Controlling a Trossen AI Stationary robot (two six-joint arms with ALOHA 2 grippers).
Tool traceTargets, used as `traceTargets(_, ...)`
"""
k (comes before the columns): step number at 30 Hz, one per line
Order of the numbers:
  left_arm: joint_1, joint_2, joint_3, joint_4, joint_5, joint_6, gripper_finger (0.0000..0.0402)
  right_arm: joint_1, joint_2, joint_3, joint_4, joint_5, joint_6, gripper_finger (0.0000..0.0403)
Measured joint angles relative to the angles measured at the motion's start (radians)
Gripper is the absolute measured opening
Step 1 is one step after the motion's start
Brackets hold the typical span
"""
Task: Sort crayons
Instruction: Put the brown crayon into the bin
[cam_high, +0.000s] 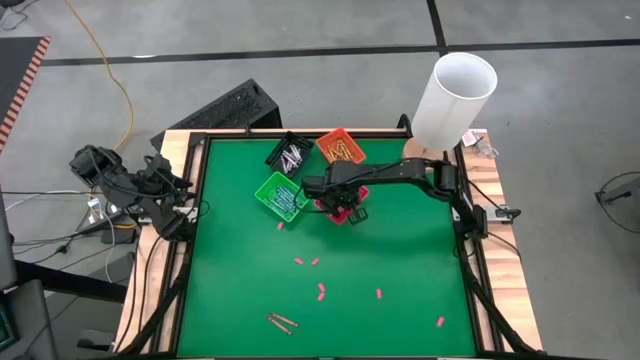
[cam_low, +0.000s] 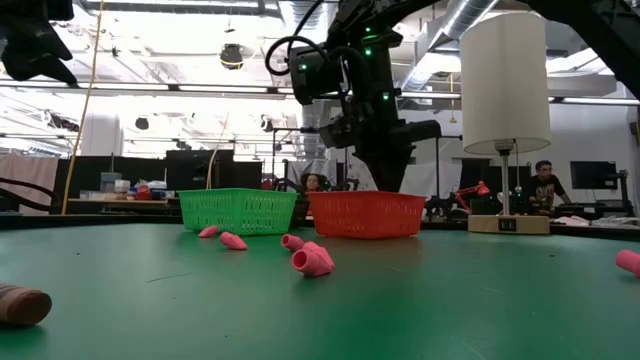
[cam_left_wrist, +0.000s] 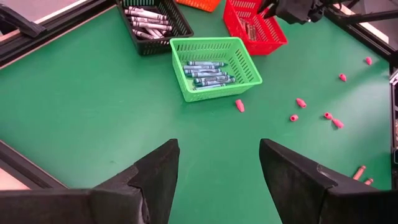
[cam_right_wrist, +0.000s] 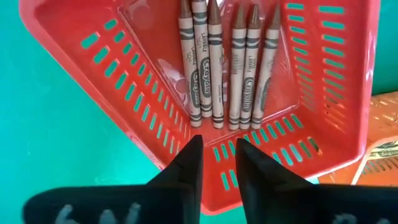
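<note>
Hovering right pincer (cam_right_wrist: 217, 155) slightly parted, empty, over slotted red plastic bin (cam_right_wrist: 124, 93), paper-wrapped brown crayons (cam_right_wrist: 227, 68) inside

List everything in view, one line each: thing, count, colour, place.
Red bin: one, table centre, under the right hand.
Brown crayons: six, in the red bin, side by side.
Green bin: one, left of the red bin.
Blue crayons: several, in the green bin.
Black bin: one, behind the green bin, holding grey crayons.
Orange bin: one, beside the black bin.
Loose brown crayons: two, near front edge.
Pink bits: several, scattered on the mat.
White cylinder: one, back right corner.
Left hand: open, parked at the left edge.
Right hand: slightly parted, empty, above the red bin.
</note>
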Motion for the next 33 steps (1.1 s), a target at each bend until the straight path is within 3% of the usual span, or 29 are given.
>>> traceTargets(7,0.0,0.0,0.0,0.0,0.0,0.016,0.0213,0.03,0.0,0.104,-0.097,-0.027,0.155,0.0097)
traceTargets(11,0.0,0.0,0.0,0.0,-0.001,0.019,0.0213,0.065,-0.001,0.248,-0.105,-0.179,0.4,0.0092)
traceTargets(15,0.0,0.0,0.0,0.0,-0.001,0.019,0.0213,0.122,-0.002,0.345,0.018,-0.374,0.693,0.0092)
traceTargets(18,0.0,0.0,0.0,0.0,-0.001,0.019,0.0213,0.195,-0.002,0.367,0.17,-0.407,0.835,0.0092)
traceTargets(23,0.0,0.0,0.0,0.0,0.006,0.021,0.0213,0.353,0.02,0.366,0.415,-0.257,0.948,0.0092)
traceTargets(29,0.0,0.0,0.0,0.001,0.03,0.022,0.0213,0.51,0.06,0.36,0.487,0.024,1.075,0.0092)
traceTargets(33,0.0,0.0,0.0,0.001,0.025,0.019,0.0213,0.576,0.108,0.364,0.597,0.085,1.12,0.0092)
